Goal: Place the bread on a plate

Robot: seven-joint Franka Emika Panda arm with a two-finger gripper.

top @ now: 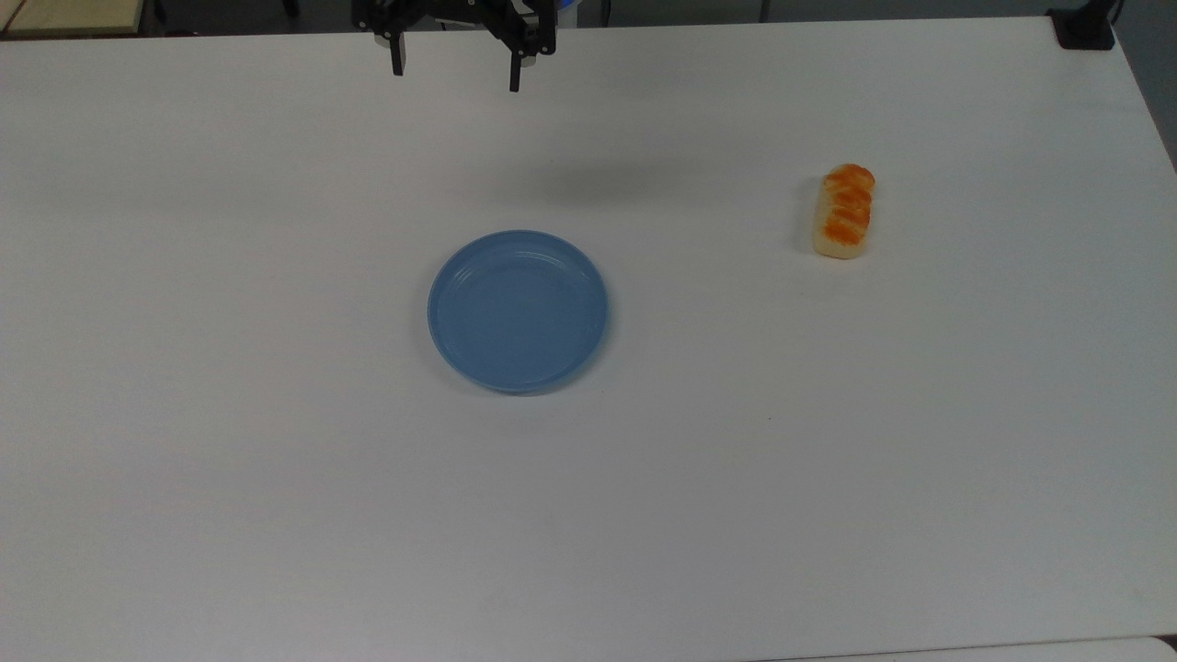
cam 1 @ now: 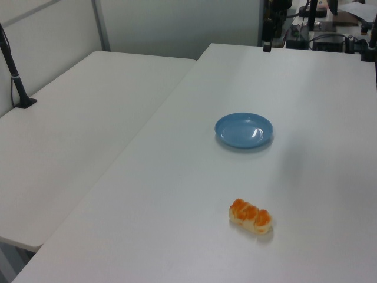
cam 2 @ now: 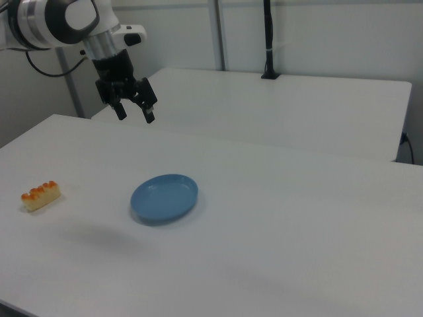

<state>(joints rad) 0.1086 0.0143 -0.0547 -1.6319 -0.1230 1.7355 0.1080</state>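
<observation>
- Since nothing grips it yet, the bread (top: 844, 212) lies flat on the white table (top: 276, 460), ridged orange top up, toward the top view's right and well apart from everything else.
- Its long axis runs roughly away from the top view's bottom edge, so the narrow cream sides are likely the faces to pinch.
- Plate (top: 518, 311): blue, shallow, bare, near the table's middle (well apart from the loaf, to the top view's left of it).
- Gripper (top: 457, 74): raised above the table's far edge in the top view, fingers (cam 2: 151, 116) spread wide, holding nothing, pointing down.
- Judgement: task not begun; first move is a reach across to the loaf.
- Raised rim means the loaf likely needs lifting clear, not sliding.
- Second table (cam 2: 297, 105) stands behind in the right view.
</observation>
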